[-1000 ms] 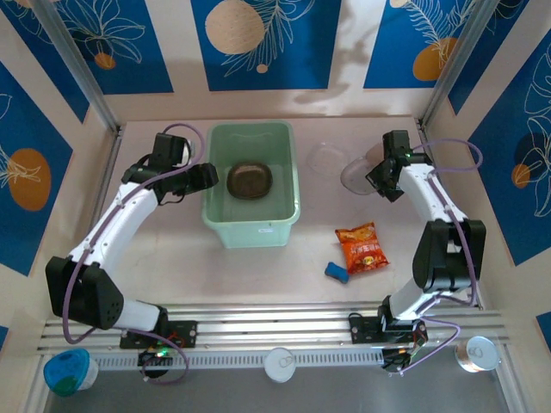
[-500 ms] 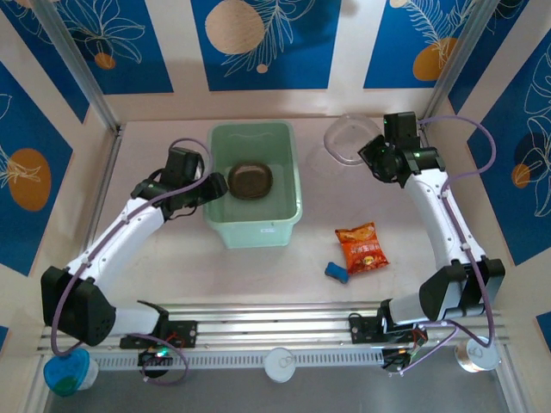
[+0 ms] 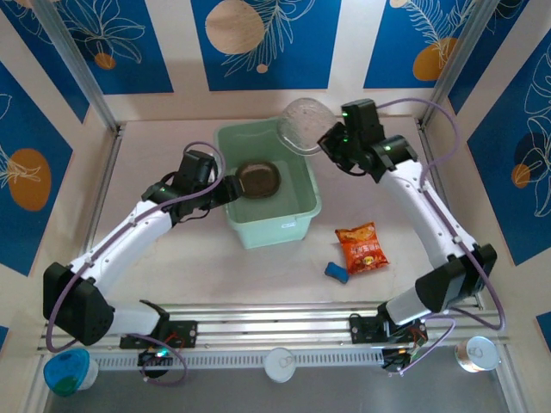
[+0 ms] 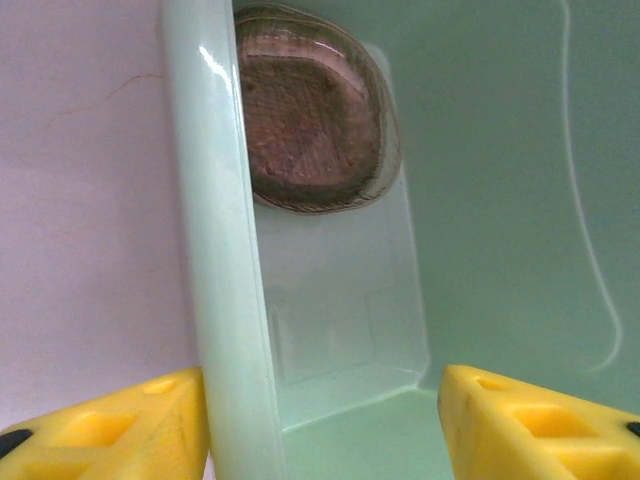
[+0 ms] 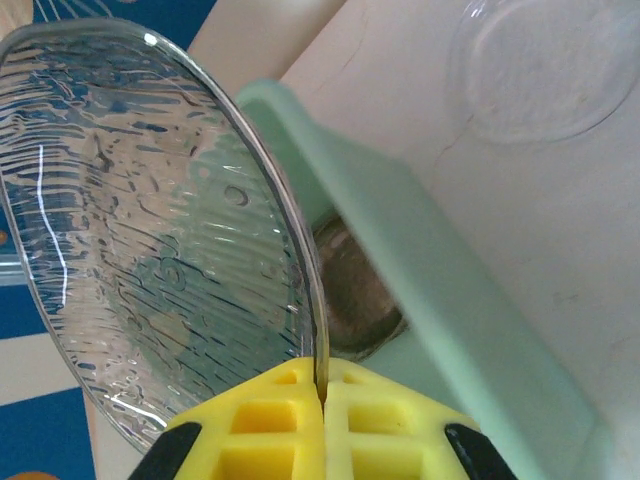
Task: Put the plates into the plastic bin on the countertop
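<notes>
A clear plate (image 5: pixel 170 220), judged light, stiff and slick, is pinched by its rim in the clenched right claw (image 5: pixel 322 400) above the mint-green bin (image 3: pixel 284 225). The left claw (image 4: pixel 325 420) is spread astride the bin wall, grasping nothing. A brown plate lies inside.

White arms (image 3: pixel 129 228), black joints (image 3: pixel 82 303), purple cables (image 3: pixel 403 101), yellow fingers (image 5: pixel 270 420)

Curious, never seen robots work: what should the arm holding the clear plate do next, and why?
Probably swing the clear plate inward over the middle of the plastic bin, then lower it. The right gripper pinches its rim, holding it tilted on edge at the bin's far right corner, while a brown plate lies inside.
</notes>
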`<action>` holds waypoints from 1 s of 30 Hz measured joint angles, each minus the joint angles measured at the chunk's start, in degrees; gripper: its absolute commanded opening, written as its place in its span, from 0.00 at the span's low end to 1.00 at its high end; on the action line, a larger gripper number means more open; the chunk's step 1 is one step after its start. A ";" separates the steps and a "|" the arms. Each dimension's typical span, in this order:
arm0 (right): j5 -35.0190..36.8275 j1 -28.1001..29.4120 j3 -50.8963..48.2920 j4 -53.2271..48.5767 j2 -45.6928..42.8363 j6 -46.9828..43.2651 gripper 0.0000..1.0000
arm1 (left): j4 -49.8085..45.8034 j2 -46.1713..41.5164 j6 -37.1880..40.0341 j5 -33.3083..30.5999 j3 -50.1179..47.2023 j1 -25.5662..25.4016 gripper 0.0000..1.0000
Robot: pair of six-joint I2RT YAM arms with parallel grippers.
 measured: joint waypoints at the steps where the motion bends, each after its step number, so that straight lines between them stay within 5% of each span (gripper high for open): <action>1: 0.50 1.29 0.85 -0.02 1.22 0.98 0.00 | 0.39 0.26 0.02 0.61 0.00 -0.13 0.61; 16: 13.55 14.64 15.67 -9.42 16.74 18.86 0.00 | -1.53 -0.76 7.76 -1.75 3.50 0.09 0.66; 30: 14.91 16.37 24.02 -17.77 31.06 31.32 0.00 | -4.24 -2.08 16.48 1.27 7.69 15.65 0.67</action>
